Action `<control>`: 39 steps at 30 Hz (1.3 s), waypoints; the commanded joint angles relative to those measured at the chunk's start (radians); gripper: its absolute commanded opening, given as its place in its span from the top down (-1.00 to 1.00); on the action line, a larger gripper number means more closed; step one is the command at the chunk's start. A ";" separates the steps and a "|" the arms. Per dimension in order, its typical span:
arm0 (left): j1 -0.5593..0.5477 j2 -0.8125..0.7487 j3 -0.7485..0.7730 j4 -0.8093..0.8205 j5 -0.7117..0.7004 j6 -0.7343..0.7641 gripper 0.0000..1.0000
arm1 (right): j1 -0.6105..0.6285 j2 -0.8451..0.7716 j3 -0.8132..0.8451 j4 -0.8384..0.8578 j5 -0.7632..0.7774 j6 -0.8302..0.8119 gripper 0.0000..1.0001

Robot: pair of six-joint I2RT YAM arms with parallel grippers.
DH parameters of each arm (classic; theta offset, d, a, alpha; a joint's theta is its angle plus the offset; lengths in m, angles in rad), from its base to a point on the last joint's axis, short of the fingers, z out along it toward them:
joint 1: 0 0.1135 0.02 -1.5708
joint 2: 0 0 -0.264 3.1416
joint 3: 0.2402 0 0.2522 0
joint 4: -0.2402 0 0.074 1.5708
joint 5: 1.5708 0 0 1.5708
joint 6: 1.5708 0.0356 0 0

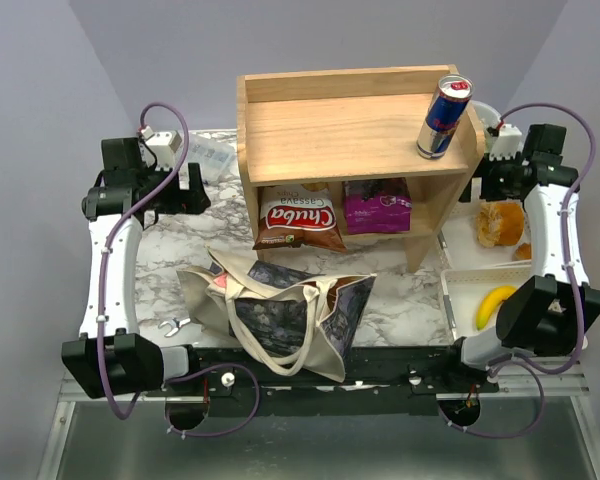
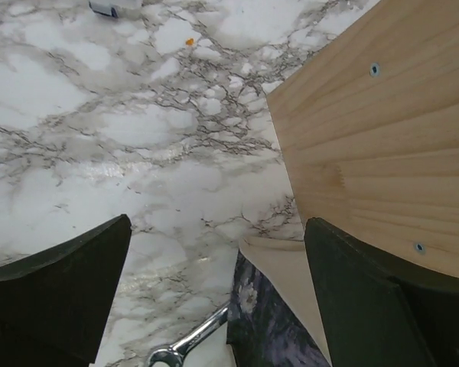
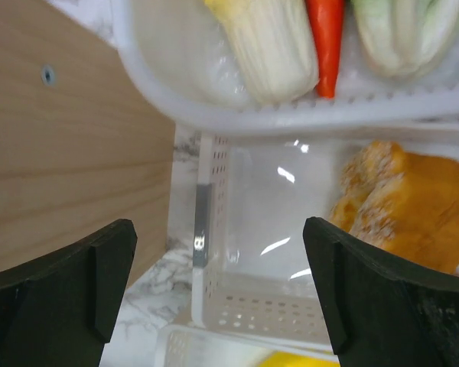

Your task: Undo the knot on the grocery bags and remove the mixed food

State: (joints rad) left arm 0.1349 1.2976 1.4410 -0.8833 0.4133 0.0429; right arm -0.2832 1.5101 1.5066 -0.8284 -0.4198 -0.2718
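Observation:
The beige canvas tote point(image 1: 290, 315) with dark printed panels lies slumped on the marble in front of the wooden shelf. A small bit of the pink bag point(image 1: 220, 282) shows at the tote's mouth; the knot is hidden. My left gripper point(image 1: 198, 188) is open and empty above the marble, left of the shelf. In the left wrist view point(image 2: 218, 229) a tote corner point(image 2: 291, 306) lies below its jaws. My right gripper point(image 1: 488, 182) is open and empty beside the shelf's right side, over the white trays point(image 3: 218, 229). A yellow banana point(image 1: 495, 303) lies in the near tray.
The wooden shelf point(image 1: 350, 120) carries a blue-silver can point(image 1: 444, 116) on top, with the Chuba chip bag point(image 1: 300, 218) and a purple packet point(image 1: 377, 205) below. A wrench point(image 1: 175, 325) lies left of the tote. White trays point(image 1: 460, 285) hold bread point(image 3: 402, 206), a red vegetable point(image 3: 325, 46) and pale vegetables point(image 3: 268, 46).

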 commanded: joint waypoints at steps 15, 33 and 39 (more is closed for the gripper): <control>-0.059 -0.462 -0.610 0.257 0.543 -0.187 -0.95 | -0.001 -0.381 -0.408 -0.200 -0.156 -0.211 -0.85; -0.263 -0.471 -0.876 0.823 0.366 -0.502 -0.73 | -0.001 -0.500 -0.607 0.201 -0.409 -0.140 -0.71; -0.266 -0.436 -0.882 0.879 0.296 -0.551 -0.62 | 0.001 -0.491 -0.666 0.374 -0.438 -0.089 -0.39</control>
State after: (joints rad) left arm -0.1169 0.8413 0.5816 -0.0494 0.7864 -0.4683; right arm -0.2852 1.0203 0.8654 -0.6178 -0.8017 -0.4004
